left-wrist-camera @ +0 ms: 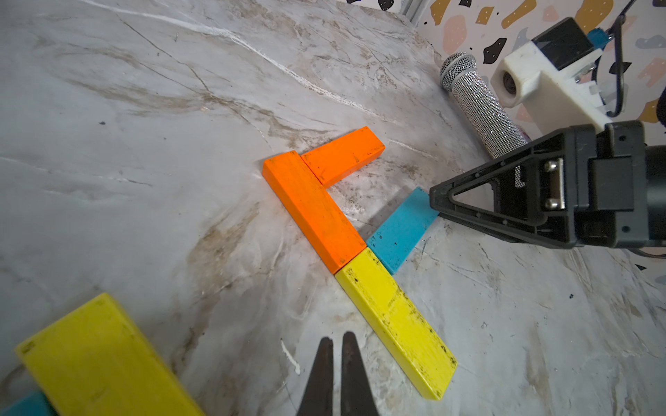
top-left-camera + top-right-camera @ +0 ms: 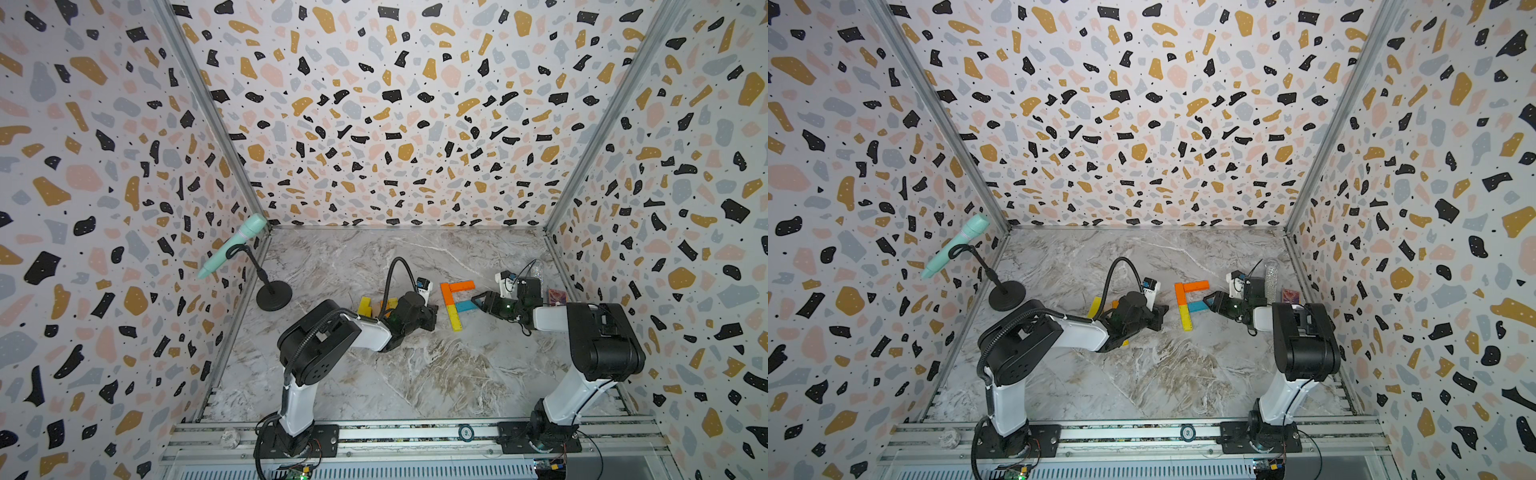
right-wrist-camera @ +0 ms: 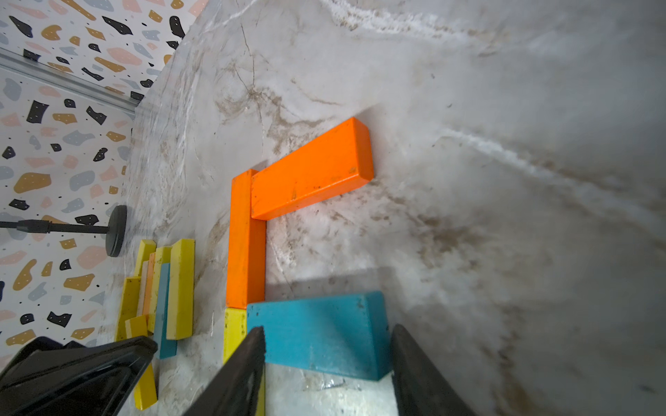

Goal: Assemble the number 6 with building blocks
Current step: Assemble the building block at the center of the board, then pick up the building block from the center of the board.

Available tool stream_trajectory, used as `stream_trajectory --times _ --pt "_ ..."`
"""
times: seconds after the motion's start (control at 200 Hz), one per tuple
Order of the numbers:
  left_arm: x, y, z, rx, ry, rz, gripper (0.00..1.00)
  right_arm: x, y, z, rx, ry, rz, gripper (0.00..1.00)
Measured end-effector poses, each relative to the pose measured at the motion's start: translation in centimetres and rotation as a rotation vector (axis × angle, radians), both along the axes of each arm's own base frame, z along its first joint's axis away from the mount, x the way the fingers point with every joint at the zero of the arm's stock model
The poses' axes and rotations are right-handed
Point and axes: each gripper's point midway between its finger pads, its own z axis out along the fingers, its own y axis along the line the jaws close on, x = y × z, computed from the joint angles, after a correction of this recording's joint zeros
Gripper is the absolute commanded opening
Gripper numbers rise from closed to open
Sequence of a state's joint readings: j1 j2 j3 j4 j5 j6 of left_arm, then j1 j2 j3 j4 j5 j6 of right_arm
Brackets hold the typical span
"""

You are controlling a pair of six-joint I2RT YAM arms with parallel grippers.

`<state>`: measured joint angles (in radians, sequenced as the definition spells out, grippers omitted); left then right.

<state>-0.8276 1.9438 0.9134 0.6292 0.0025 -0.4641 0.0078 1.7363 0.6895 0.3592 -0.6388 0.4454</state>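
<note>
Four building blocks lie flat in a figure mid-table. An orange upright [image 2: 446,294] has a second orange block [image 2: 462,285] running right from its far end. A yellow block [image 2: 454,318] continues it toward me, and a blue block [image 2: 465,306] [image 3: 317,331] branches right at their joint. My right gripper [image 2: 478,300] [image 3: 328,327] is open at the blue block's right end, its fingertips either side of the block in the right wrist view. My left gripper [image 2: 432,313] [image 1: 337,340] is shut and empty, left of the yellow block [image 1: 396,324]. Spare blocks [image 2: 370,306] [image 3: 162,284] lie piled behind the left arm.
A mint microphone [image 2: 237,245] on a black stand [image 2: 273,296] is at the back left. A glittery silver microphone [image 1: 483,108] and a small red box [image 2: 557,296] lie by the right wall. Patterned walls close three sides, and a metal rail [image 2: 415,432] runs along the front.
</note>
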Motion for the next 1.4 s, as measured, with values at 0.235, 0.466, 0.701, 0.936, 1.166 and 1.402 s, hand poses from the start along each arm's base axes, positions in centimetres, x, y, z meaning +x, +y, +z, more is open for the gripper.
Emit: stream_trajectory --times 0.235,0.466,0.701,0.936,1.166,1.402 --pt "0.0 0.0 0.0 0.0 0.0 0.0 0.0 0.0 0.0 0.0 0.0 0.0 0.0 0.58" --pt "0.0 0.0 0.0 0.0 0.0 0.0 0.0 0.0 0.0 0.0 -0.001 0.0 0.001 0.58" --pt "0.0 0.8 0.4 0.046 -0.008 0.012 0.0 -0.2 -0.4 1.1 -0.053 -0.006 -0.005 0.58" --pt "0.2 5.3 14.3 -0.028 -0.237 0.155 0.41 0.9 4.0 9.6 -0.222 -0.234 0.116 0.59" --pt "1.2 16.6 19.6 -0.052 -0.397 0.432 0.89 -2.6 13.0 9.5 -0.34 -0.261 0.331 0.6" --pt "1.7 24.6 10.4 0.101 -0.254 0.591 1.0 -6.2 18.8 3.8 -0.492 -0.149 0.505 0.61"
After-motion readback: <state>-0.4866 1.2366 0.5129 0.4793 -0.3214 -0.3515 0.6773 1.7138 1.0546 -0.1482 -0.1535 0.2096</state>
